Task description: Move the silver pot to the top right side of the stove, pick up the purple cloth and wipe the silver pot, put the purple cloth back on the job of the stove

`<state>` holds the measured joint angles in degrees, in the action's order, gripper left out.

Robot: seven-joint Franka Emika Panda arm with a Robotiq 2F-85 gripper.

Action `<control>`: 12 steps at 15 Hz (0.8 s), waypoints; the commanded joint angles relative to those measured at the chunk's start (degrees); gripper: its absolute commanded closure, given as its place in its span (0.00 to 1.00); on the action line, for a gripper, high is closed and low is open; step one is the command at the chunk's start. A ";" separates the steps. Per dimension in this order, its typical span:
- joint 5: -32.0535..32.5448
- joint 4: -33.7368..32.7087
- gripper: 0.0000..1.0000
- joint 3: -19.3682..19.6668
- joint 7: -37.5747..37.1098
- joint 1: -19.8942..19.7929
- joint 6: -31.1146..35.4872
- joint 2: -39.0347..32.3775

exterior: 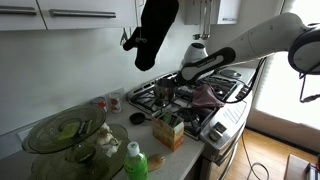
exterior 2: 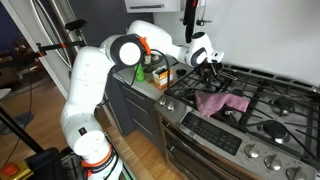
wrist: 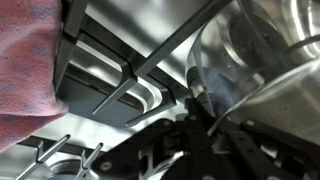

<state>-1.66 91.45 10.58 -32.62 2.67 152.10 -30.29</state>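
Observation:
In the wrist view the silver pot (wrist: 262, 50) fills the upper right, close to the camera, over the black stove grates (wrist: 110, 85). My gripper (wrist: 205, 128) is at its rim, with the thin metal edge running between the dark fingers, which look shut on it. The purple cloth (wrist: 25, 75) lies at the left on the stove. In both exterior views the cloth (exterior: 205, 97) (exterior 2: 222, 102) lies on the grates beside my gripper (exterior: 184, 80) (exterior 2: 210, 68). In the second the pot is mostly hidden by my hand.
The stove (exterior 2: 270, 105) has several burners and a front knob panel (exterior 2: 215, 135). On the counter beside it stand a box (exterior: 168, 130), a green bottle (exterior: 136, 160) and a tiered glass stand (exterior: 62, 132). A black object (exterior: 157, 30) hangs overhead.

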 commanded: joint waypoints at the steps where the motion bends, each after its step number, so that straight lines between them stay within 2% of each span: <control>1: 1.52 -0.85 0.99 2.71 -3.98 1.51 -1.40 -0.68; 12: 6.79 0.82 0.99 9.76 -19.26 2.81 0.21 -0.65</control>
<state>2.77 91.61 17.78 -47.11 5.20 151.96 -30.97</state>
